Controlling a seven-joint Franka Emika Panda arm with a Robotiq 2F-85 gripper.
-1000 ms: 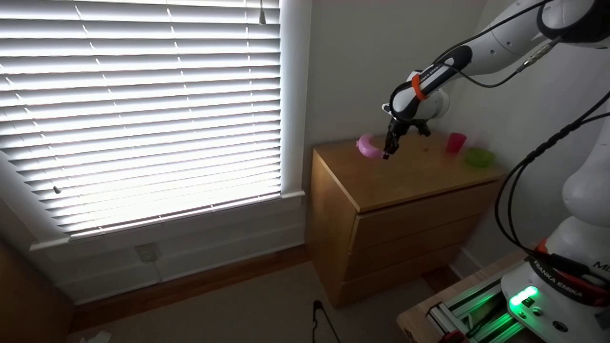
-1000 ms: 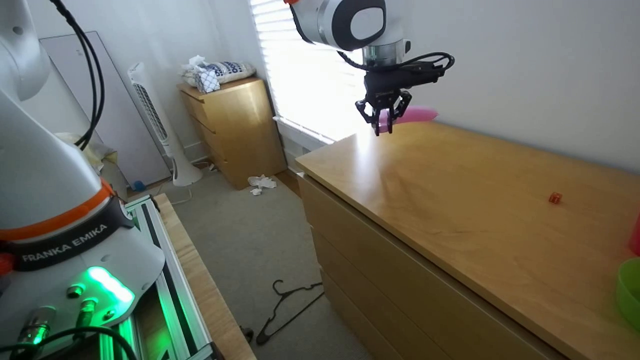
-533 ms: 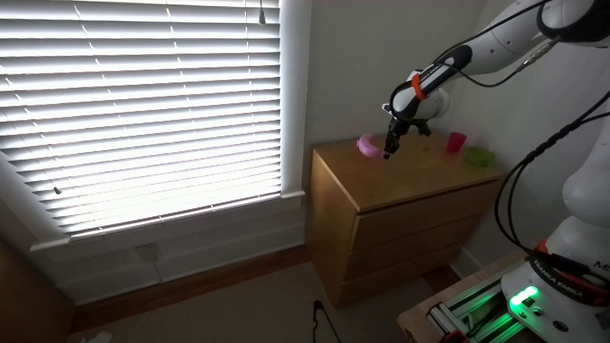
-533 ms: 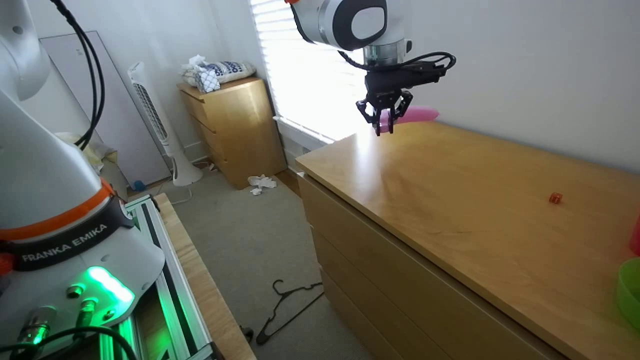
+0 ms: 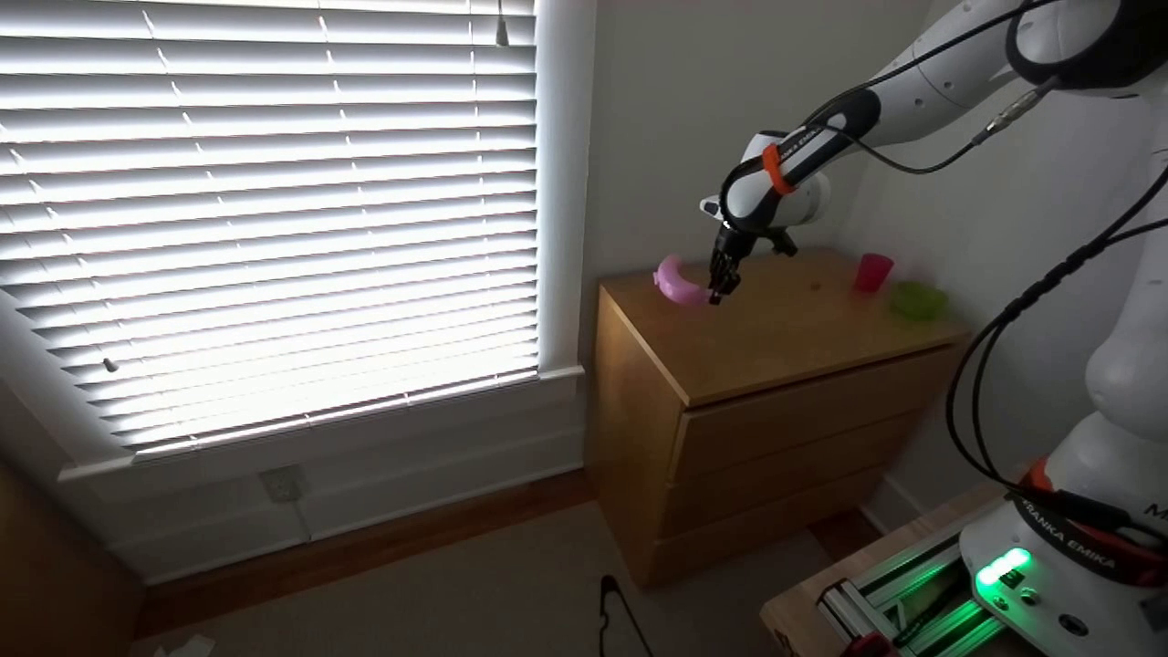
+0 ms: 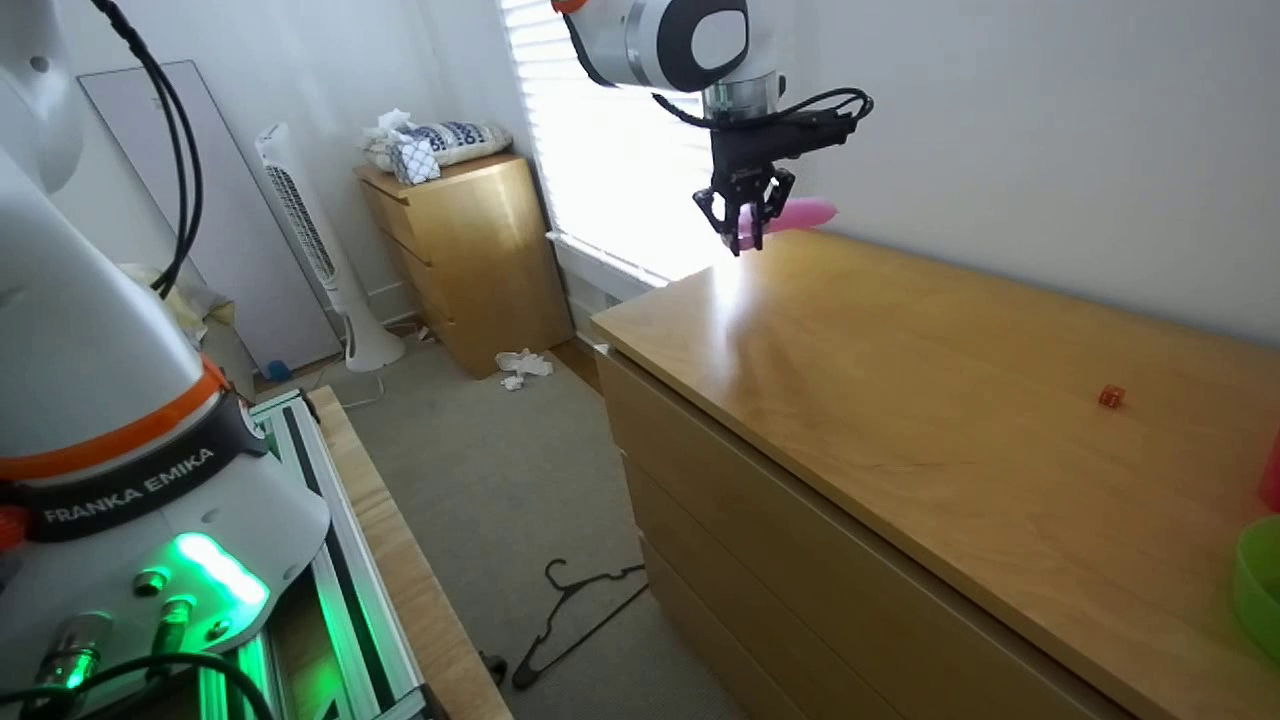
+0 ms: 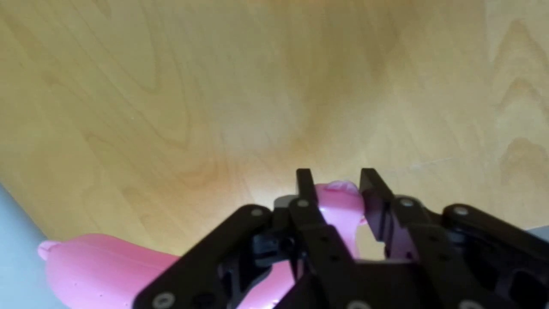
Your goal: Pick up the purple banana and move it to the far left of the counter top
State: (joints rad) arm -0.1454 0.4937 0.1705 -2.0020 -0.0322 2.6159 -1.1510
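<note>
Closer to the window blinds [image 5: 319,210] than a second earlier reached the robot arm [image 5: 922,100], above the wooden counter top [image 5: 776,328]. Its pincer [image 7: 337,189] clasped one tip of the purple banana [image 5: 677,286], which had travelled along over the window end, while a small red cube [image 6: 1111,397] lay well apart.

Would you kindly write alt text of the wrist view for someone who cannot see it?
Black jaws are closed on one end of a pinkish-purple banana; its other end shows at lower left, its middle partly hidden behind them. A light wooden counter top fills most of the background.
</note>
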